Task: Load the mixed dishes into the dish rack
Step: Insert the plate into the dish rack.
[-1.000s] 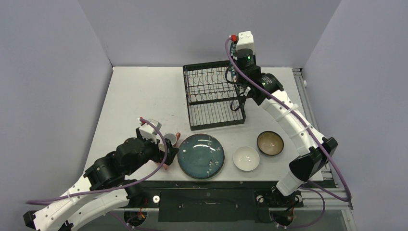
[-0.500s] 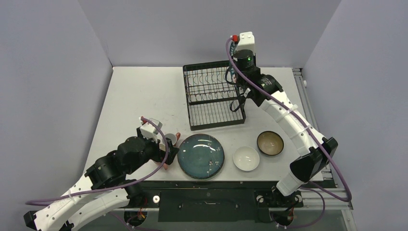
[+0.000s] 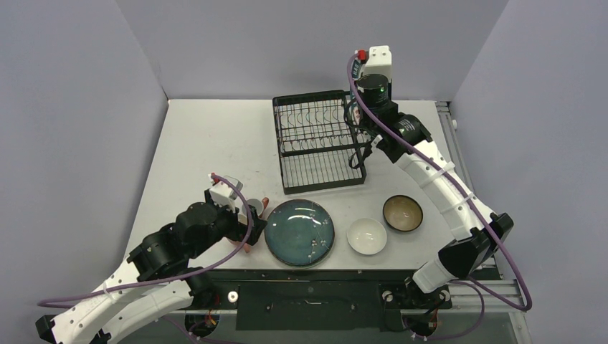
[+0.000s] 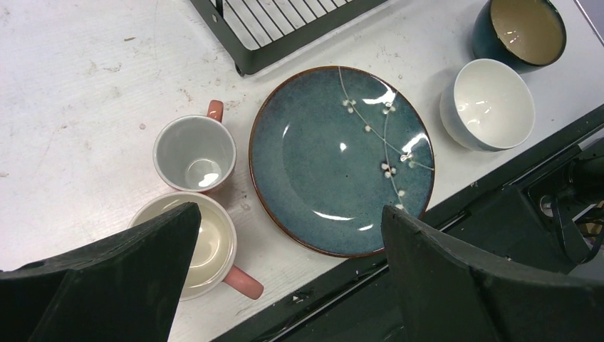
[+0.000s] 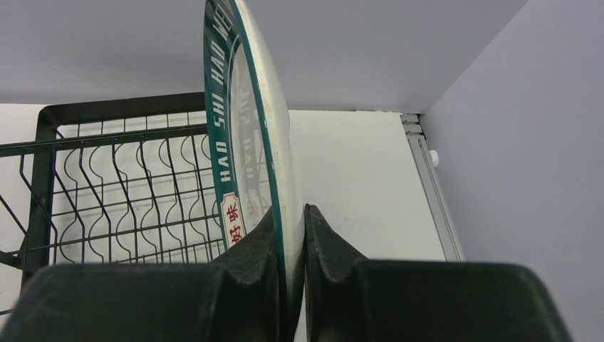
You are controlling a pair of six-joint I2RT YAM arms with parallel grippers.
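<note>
My right gripper (image 5: 290, 235) is shut on the rim of the green-rimmed lettered white plate (image 5: 246, 142), held upright on edge at the right end of the black wire dish rack (image 3: 319, 140) (image 5: 107, 185). My left gripper (image 4: 288, 235) is open and empty, above two pink mugs (image 4: 194, 152) (image 4: 199, 246) and the near edge of the teal plate (image 4: 342, 160) (image 3: 300, 232). The white bowl (image 3: 367, 236) (image 4: 488, 103) and the dark brown-gold bowl (image 3: 402, 213) (image 4: 518, 30) sit right of the teal plate. The red plate is out of view.
The table's front edge (image 4: 370, 263) runs just below the mugs and teal plate. Grey walls close the back and both sides. A metal rail (image 3: 448, 122) runs along the table's right edge.
My right arm has shifted a little to the right and back with the plate, at the rack's right end. The left arm has barely moved.
</note>
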